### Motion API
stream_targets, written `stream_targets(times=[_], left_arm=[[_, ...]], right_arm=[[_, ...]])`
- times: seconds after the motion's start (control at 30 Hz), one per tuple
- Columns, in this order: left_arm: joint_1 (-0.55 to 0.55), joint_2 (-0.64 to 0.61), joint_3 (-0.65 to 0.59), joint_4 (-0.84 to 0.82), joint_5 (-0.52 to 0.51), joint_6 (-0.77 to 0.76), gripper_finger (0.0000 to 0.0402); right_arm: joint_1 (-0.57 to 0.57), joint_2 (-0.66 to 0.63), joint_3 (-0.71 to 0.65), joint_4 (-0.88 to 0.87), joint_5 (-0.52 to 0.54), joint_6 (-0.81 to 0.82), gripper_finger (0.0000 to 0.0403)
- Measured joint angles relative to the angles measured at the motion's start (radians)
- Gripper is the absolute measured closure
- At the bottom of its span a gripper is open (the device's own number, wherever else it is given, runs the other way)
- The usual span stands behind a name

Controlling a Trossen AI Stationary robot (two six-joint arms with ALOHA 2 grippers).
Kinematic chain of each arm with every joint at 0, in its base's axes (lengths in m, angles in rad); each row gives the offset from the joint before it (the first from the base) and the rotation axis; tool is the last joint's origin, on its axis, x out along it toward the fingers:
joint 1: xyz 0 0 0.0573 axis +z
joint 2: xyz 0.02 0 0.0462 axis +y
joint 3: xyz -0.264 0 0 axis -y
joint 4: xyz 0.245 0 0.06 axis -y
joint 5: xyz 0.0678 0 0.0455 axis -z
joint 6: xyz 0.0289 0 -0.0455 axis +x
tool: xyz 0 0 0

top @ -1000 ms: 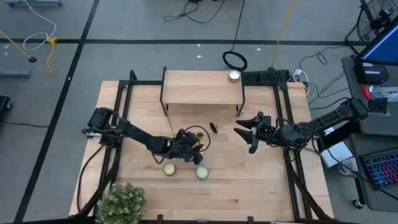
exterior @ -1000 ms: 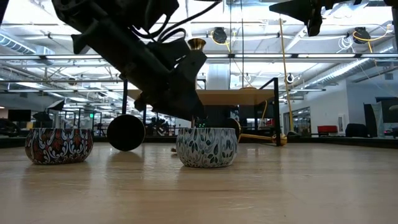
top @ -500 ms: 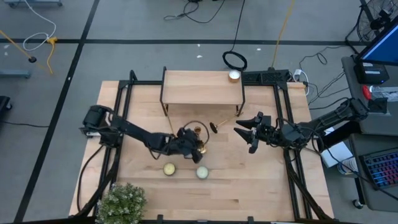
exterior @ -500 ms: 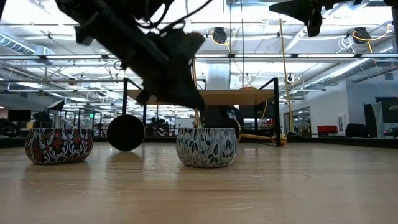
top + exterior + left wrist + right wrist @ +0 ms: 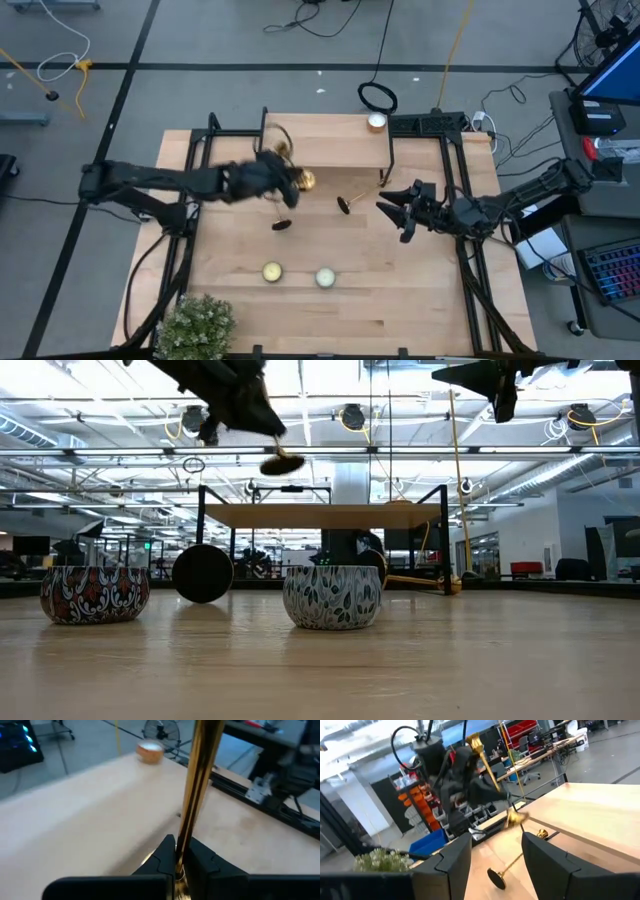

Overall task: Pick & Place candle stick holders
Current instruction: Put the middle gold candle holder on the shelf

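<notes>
Left tool point(image 5: 283, 180) pinches one gold candlestick point(image 5: 278, 163) aloft. Right tool point(image 5: 392, 212) half spread, holding nothing. Second candlestick point(image 5: 362, 193) lies on table point(image 5: 400, 290); two candles point(image 5: 272, 271).

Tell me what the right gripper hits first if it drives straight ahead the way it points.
Probably the candlestick lying on the table, top toward the right gripper; though the gripper may pass above it. Farther on, the left gripper holds another candlestick.

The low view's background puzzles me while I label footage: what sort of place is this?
Probably a robotics lab or workshop: an open hall with ceiling trusses, two robot arms at a framed wooden table, and a computer monitor beside it.
</notes>
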Motion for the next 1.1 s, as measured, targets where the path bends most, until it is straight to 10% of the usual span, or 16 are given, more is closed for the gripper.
stream_targets(times=[0.53,1.1], left_arm=[[0.493,0.169,0.445,-0.369,0.253,0.297,0.0384],[0.563,0.335,0.448,-0.32,0.296,0.281,0.0384]], right_arm=[[-0.078,0.0,0.0,0.095,-0.004,-0.011,0.0232],[-0.088,0.0,0.0,0.105,-0.06,0.013,0.0232]])
